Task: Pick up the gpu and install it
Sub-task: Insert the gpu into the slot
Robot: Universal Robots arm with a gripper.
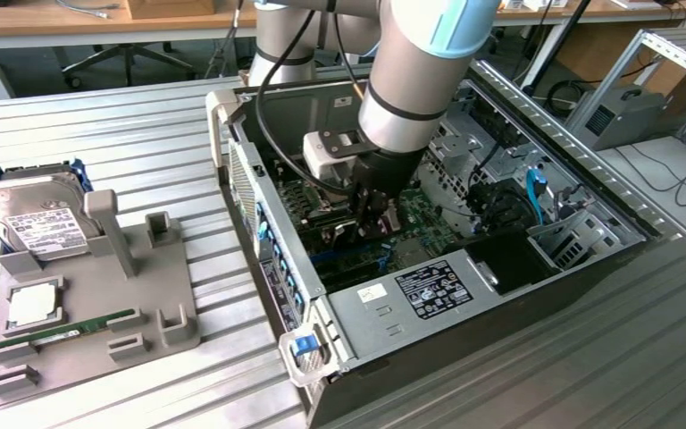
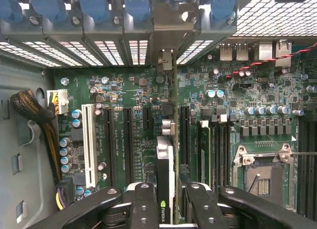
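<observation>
In the wrist view the gpu [image 2: 166, 159] stands on edge between my fingers, a thin dark card with a small green logo. My gripper [image 2: 171, 205] is shut on it. The card hangs over a black expansion slot on the green motherboard [image 2: 129, 90]. Its metal bracket [image 2: 167, 55] reaches to the rear slot openings of the case. In the exterior view my gripper [image 1: 373, 214] is low inside the open computer case [image 1: 439, 295], just above the board. Whether the card's edge sits in the slot cannot be told.
A white slot [image 2: 89, 144], a cable bundle [image 2: 29, 107] and the bare CPU socket [image 2: 262, 174] flank the card. On the exterior view's left, a grey fixture [image 1: 153, 295] holds a hard drive [image 1: 39, 219], a CPU chip [image 1: 33, 304] and a RAM stick [image 1: 63, 331].
</observation>
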